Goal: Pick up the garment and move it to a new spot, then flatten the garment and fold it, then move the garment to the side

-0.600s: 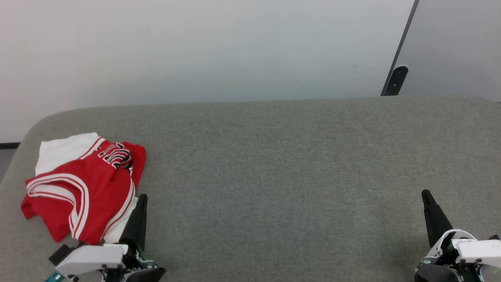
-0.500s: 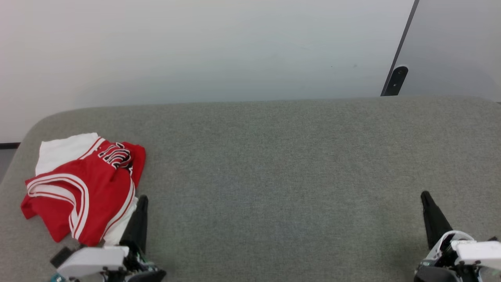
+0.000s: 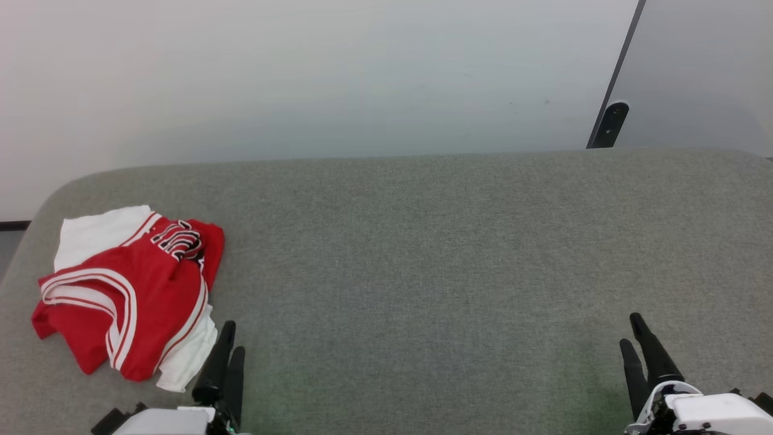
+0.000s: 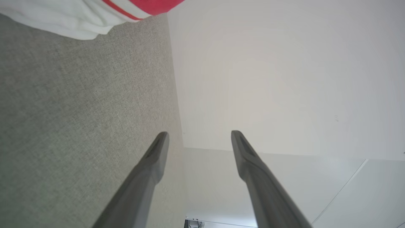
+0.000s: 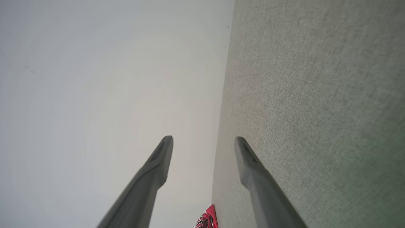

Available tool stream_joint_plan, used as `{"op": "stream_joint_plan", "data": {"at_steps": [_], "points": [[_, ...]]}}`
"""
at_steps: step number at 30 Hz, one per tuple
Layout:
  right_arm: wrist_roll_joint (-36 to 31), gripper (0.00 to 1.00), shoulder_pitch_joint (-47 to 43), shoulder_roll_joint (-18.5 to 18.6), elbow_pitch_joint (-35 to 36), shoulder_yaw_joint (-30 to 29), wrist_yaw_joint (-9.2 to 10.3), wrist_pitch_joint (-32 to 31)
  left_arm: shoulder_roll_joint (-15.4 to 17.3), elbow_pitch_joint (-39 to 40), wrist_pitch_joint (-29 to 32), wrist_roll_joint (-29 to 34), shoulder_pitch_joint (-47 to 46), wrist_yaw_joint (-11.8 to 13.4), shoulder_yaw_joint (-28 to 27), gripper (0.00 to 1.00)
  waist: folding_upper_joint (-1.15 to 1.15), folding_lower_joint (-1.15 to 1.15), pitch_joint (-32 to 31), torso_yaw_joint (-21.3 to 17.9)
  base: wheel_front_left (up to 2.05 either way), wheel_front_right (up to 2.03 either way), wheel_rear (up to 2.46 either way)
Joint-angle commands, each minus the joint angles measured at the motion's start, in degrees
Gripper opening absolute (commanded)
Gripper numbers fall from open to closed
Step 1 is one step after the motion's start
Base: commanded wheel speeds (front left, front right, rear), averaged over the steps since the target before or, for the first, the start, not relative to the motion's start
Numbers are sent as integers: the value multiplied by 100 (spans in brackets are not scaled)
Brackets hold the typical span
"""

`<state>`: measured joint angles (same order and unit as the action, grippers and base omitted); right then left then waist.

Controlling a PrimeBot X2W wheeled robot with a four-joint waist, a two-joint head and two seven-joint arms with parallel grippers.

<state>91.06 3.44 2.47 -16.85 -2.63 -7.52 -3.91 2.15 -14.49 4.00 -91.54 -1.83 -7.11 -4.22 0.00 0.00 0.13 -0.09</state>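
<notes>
Head view: the garment (image 3: 127, 296) lies in a loose heap on the left part of the grey cloth (image 3: 423, 254), close to its rounded left end. It is red with white stripes. A white sleeve shows at its far left and a white edge pokes out at its near right. Part of the black lettering shows on a fold at its far right, too crumpled to read. Nothing holds it.

The left gripper (image 3: 234, 338) sits at the near edge, just right of the garment's near white edge and apart from it. Its two dark fingers point away and stand spread with nothing between them, as the left wrist view confirms. That view also has the white edge and a bit of red off to the side of the fingers.

The right gripper (image 3: 630, 330) is at the near right, well apart from the garment, over bare cloth. Its fingers are parted too and empty. In the right wrist view a small red piece of the garment shows far off between them.

Beyond the cloth is a pale wall (image 3: 302, 78). At the far right a dark bracket (image 3: 610, 124) sits at the foot of a slanted dark strip.
</notes>
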Motion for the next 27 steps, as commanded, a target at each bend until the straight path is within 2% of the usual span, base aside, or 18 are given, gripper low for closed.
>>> {"op": "stream_joint_plan", "data": {"at_steps": [1, 7, 15, 20, 27], "points": [[-193, 100, 183, 20, 48, 156, 0, 97, 101, 186, -95, 224, -29, 8, 72, 100, 0, 0, -4, -4, 0, 0, 0], [-975, 100, 252, 23, -84, 194, 0, 253, 248, 326, -262, 979, 46, 117, 172, 100, 0, 0, -15, -14, 0, 0, 0], [-2657, 100, 216, 26, 103, 155, 0, 445, 346, 559, -454, 2310, 215, 314, 198, 100, 0, 0, -21, -29, 0, 0, 0], [-3521, 100, 156, 29, 200, 161, 1, 559, 341, 695, -567, 2944, 322, 337, 162, 100, 0, 0, -31, -37, 0, 0, 0], [-4324, 100, 119, 31, 196, 139, 1, 707, 340, 858, -717, 3770, 468, 415, 96, 100, 0, 0, -58, -49, 0, 0, 0]]}}
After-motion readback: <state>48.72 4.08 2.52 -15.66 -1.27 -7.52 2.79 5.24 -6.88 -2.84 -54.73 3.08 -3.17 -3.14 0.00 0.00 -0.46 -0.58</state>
